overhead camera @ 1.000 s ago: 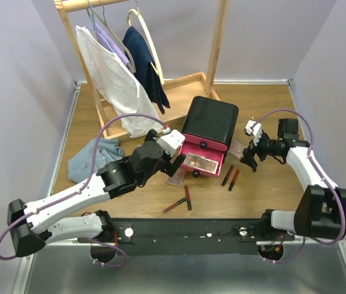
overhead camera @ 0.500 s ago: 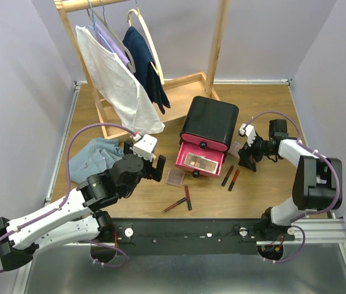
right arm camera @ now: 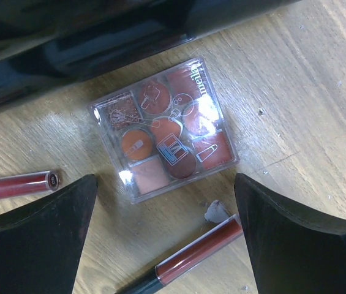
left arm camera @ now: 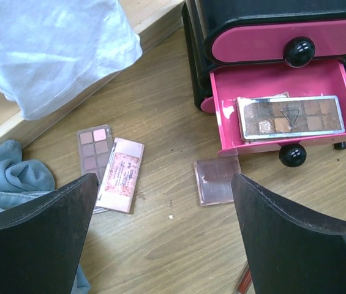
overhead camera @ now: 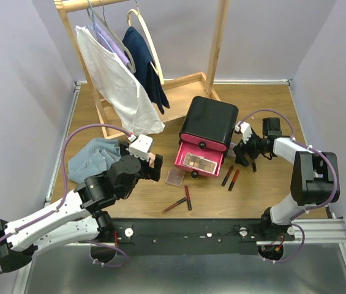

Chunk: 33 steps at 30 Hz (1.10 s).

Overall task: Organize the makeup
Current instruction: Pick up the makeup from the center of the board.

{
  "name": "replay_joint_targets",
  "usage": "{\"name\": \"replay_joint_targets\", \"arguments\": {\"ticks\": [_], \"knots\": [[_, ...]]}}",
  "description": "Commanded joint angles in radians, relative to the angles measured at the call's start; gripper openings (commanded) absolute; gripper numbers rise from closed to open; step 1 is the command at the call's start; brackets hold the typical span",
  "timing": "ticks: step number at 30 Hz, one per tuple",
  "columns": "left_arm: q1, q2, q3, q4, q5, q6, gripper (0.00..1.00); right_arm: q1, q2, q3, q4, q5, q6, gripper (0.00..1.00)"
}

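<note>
With the right fingers spread wide and empty, hovering over the square palette lying flat on the surface just beside the black box, treat that palette as the likely next pick. Lower straight down with the palette centred between the two tips, and close on two opposite edges rather than on corners, for fear of so thin and glossy a case slipping or tipping up under a skewed pinch. Mind the lip tube near the palette's lower edge and the other tube off to the side. Avoid nudging either one or rolling it under the box. Watch the box wall too, close behind the palette. Once lifted, carry level to the open pink drawer, already holding a long palette, and set down gently beside or on top of that one without jamming the drawer. Hold the left fingers, likewise wide apart and gripping nothing, clear of that path. Leave for afterwards the small square case just in front of the drawer and the two overlapping palettes near the blue cloth.
</note>
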Motion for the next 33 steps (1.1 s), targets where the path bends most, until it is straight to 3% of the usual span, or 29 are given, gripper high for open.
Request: {"name": "replay_joint_targets", "arguments": {"ticks": [1,6,11,15,20,28,33], "knots": [[-0.002,-0.029,-0.021,-0.008,-0.046,-0.026,0.99,0.02,0.019,0.037,0.043,0.028,-0.028,1.0],[-0.002,-0.032,-0.021,-0.014,-0.047,-0.029,0.99,0.02,0.024,0.054,0.043,-0.055,-0.075,1.0],[-0.002,-0.04,-0.023,-0.028,-0.044,-0.035,0.99,0.02,0.068,0.102,-0.051,-0.115,-0.355,1.0],[-0.002,-0.049,-0.021,-0.042,-0.047,-0.043,0.99,0.02,0.107,0.149,-0.115,-0.14,-0.437,1.0],[-0.001,-0.066,-0.024,-0.054,-0.055,-0.06,0.99,0.021,0.167,0.213,-0.172,-0.135,-0.451,1.0],[-0.002,-0.092,-0.041,-0.051,-0.063,-0.084,0.99,0.026,0.184,0.172,-0.207,-0.077,-0.473,0.98],[-0.002,-0.084,-0.04,-0.046,-0.061,-0.086,0.99,0.026,0.226,0.193,-0.255,-0.025,-0.442,0.88]]}}
